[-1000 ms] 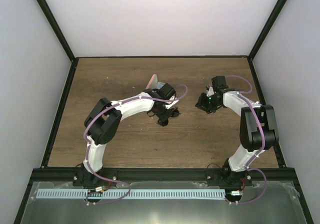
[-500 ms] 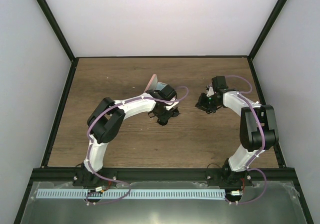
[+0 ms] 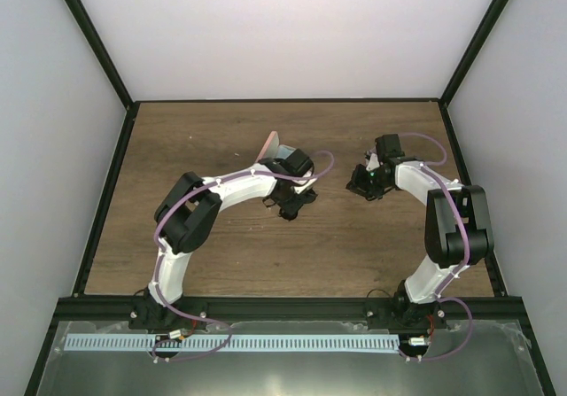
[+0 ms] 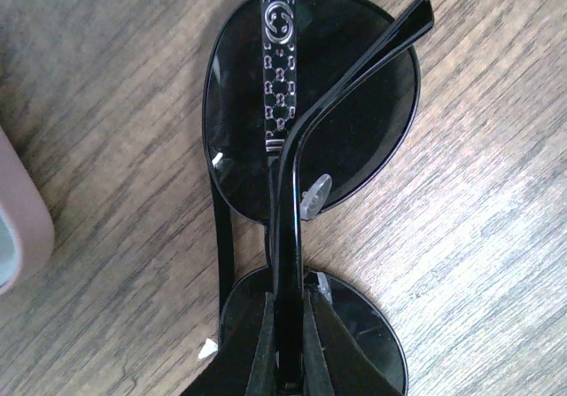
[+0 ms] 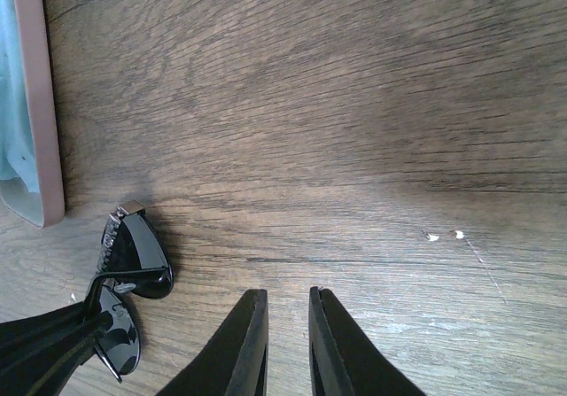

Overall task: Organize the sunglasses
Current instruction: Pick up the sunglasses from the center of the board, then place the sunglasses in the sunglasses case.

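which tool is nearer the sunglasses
Left. The left tool is pinched on a temple arm of the sunglasses; the right tool is off to their side, not touching.

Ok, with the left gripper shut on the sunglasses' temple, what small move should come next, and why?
Probably a short lift straight up. The left gripper pinches a folded temple of the sunglasses, which appear to lie flat on the table. The case sits just beside them, so clearing the wood first seems the safest start toward it.
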### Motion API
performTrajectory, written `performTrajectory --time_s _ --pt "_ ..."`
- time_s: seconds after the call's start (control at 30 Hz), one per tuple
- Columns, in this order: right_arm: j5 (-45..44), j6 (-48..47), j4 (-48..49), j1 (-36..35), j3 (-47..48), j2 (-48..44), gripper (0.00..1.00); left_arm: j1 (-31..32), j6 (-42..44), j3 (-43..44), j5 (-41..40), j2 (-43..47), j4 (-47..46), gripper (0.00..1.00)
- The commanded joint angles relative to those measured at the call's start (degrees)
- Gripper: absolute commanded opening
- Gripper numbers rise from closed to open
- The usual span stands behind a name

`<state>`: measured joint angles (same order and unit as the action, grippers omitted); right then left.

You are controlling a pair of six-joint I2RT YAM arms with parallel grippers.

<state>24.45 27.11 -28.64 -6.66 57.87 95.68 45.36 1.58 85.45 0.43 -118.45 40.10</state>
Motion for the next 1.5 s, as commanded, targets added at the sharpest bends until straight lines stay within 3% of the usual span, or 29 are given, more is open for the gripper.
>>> performTrajectory --time_s 0.0,0.37,0.67,0.97,1.47 --pt "0.67 -0.81 0.57 0.45 -0.21 -0.23 0.15 0.24 -0.82 2.47 -1.00 0.88 -0.04 0.08" --pt "0.82 -0.89 0.78 0.41 -0.17 -0.05 0.15 -1.19 -2.16 11.44 -4.42 -2.36 1.75 0.08" --pt "0.82 -1.17 0.70 0.43 0.34 0.45 0.16 -7.45 -0.55 21.56 -5.25 -7.56 6.48 0.08" --pt "0.77 -1.40 0.43 0.45 0.83 1.15 0.16 -12.51 0.69 21.63 -4.64 -9.10 6.02 0.08" --pt "1.12 -1.64 0.44 0.42 1.11 2.23 0.16 -12.70 -3.47 20.86 -0.27 -11.56 3.69 0.09"
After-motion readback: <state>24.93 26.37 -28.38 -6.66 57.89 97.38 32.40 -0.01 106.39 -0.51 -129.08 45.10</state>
